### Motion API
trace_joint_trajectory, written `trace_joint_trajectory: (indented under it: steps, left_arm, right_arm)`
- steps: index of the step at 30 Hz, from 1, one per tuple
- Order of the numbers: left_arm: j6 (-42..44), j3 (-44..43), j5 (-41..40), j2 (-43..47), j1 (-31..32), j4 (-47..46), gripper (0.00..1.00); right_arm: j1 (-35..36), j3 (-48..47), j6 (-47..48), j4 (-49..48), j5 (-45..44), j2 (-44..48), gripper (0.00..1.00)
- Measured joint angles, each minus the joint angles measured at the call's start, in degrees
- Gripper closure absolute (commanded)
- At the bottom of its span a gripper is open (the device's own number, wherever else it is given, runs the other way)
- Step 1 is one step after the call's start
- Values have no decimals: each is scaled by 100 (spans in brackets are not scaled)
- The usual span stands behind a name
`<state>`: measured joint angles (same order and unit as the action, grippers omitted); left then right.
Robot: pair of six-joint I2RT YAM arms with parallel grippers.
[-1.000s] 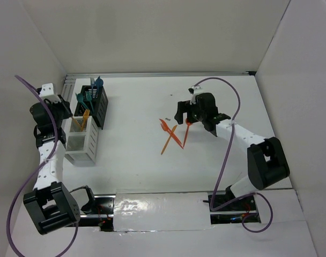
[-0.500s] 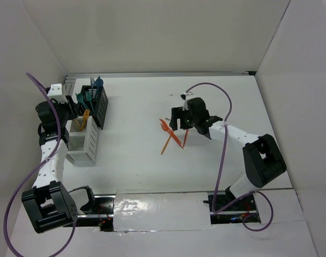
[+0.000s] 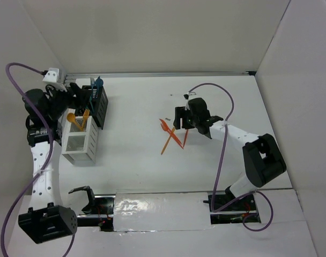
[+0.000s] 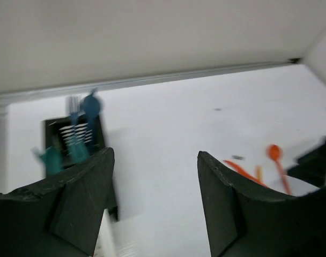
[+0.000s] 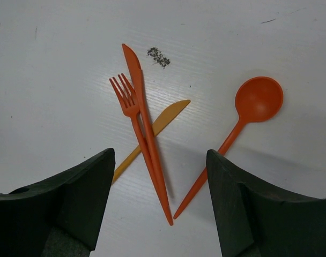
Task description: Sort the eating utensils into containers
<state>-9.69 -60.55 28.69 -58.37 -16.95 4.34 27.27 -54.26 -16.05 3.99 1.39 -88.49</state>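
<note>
Several orange eating utensils lie crossed on the table: a fork (image 5: pixel 132 115), a knife (image 5: pixel 147 134), a paler orange knife (image 5: pixel 165 115) under them, and a spoon (image 5: pixel 254 104) to the right. My right gripper (image 5: pixel 158 156) hangs open just above them, with the handle tips between its fingers and nothing held; from above it (image 3: pixel 179 120) sits at their right. The containers stand at the left: a black mesh bin (image 3: pixel 98 104) holding teal utensils (image 4: pixel 72 142) and white bins (image 3: pixel 80 142) holding an orange spoon (image 3: pixel 71 115) and fork (image 3: pixel 86 115). My left gripper (image 3: pixel 72 98) is open and empty above them.
A metal rail (image 3: pixel 163 74) runs along the table's far edge. White walls close in the left, back and right sides. A small dark speck (image 5: pixel 158 56) lies beside the knife tip. Purple cables loop over both arms.
My left gripper opened and pulled up and back; an orange spoon now stands in the white bin. The right gripper came down a little over the orange utensils and narrowed slightly.
</note>
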Motion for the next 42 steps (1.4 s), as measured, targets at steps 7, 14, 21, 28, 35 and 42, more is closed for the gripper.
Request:
trace_joint_trajectory:
  steps: [7,14,21,28,35,42]
  left_arm:
    - [-481,-308,1064,-66,1088,511,15]
    - [-616,-282,1054,-299,1620,973,13]
    - [-702,-280,1014,-299,1641,979,13]
    - [-704,-181,955,-302,1838,988,13]
    - [-737,-177,914,-431,1996,973,13]
    - [-1178,210,568,-872,2549,612,13]
  right_arm:
    - [151,214,415,-46,269,-146,30]
    - [280,153,955,13,507,-730,34]
    - [326,85,1217,15,505,-1054,41]
    - [380,-48,1360,-57,476,-1272,63]
    - [437,-166,1377,-138,433,-1421,94]
    - [682,-149,1139,-133,68,-1388,100]
